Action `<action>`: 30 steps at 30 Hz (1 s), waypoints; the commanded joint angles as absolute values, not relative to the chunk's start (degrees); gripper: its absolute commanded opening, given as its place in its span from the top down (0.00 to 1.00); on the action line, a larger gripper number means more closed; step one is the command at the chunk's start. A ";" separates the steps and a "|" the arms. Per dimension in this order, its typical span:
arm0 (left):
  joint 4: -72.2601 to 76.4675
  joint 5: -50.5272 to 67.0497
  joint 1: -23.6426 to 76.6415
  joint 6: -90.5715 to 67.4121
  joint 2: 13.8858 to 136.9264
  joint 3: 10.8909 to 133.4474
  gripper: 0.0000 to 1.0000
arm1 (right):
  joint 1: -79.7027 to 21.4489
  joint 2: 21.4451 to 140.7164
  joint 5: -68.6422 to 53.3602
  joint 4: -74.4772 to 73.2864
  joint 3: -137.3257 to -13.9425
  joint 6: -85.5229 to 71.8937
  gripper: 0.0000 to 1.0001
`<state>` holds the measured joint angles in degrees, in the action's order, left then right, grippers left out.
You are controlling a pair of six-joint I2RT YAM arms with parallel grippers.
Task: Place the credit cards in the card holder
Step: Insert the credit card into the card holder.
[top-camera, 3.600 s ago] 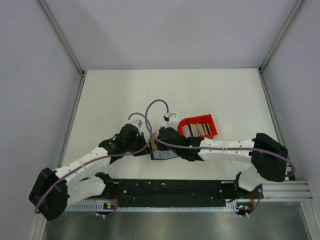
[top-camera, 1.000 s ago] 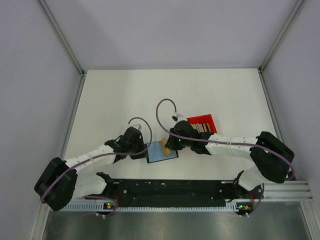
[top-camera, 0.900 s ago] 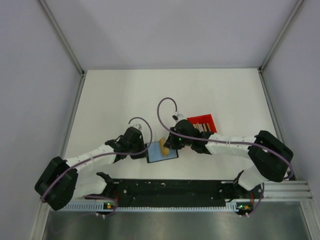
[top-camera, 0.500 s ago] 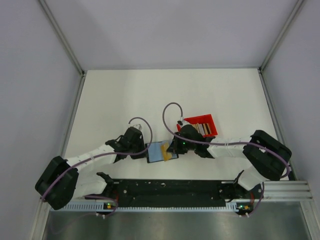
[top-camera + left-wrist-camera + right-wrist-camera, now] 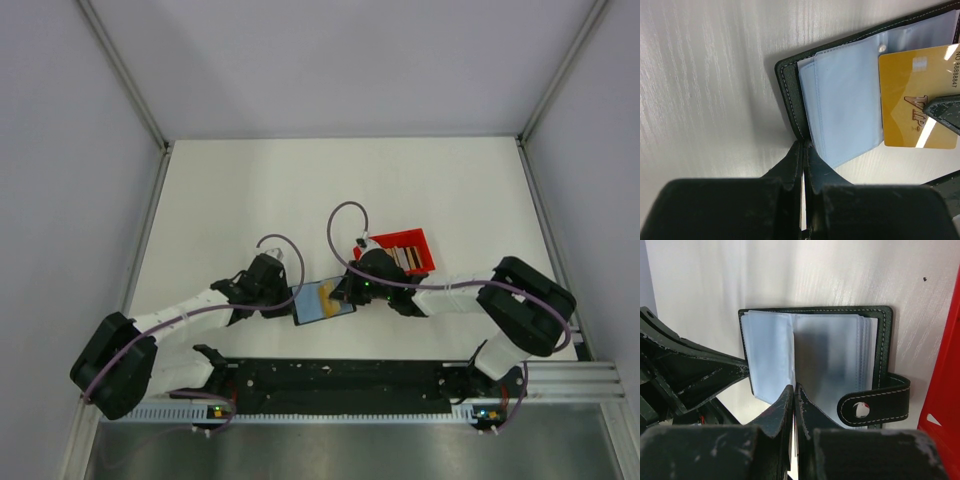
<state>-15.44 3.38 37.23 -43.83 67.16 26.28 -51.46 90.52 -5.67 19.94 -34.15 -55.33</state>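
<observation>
Top external: grey-walled white table [image 5: 250,200] (card holder [image 5: 308,306] open).

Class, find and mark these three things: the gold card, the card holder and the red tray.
gold card [image 5: 905,90], left wrist view, on its printed face.
card holder [image 5: 884,398], right wrist view, on its snap strap.
red tray [image 5: 392,239], top external view, on its far rim.

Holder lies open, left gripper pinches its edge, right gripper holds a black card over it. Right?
The card is gold, not black; the left wrist view shows it. The rest stands: card holder open, left gripper on its edge.
</observation>
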 commanded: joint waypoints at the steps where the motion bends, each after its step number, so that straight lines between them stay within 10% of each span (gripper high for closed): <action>1: -13.80 3.95 37.53 -44.03 67.24 25.84 1.00 | -51.15 87.54 -4.04 19.51 -34.63 -54.06 1.00; 30: -13.89 4.13 37.44 -43.77 67.50 25.93 1.00 | -51.16 95.37 -1.06 20.66 -35.77 -51.52 1.00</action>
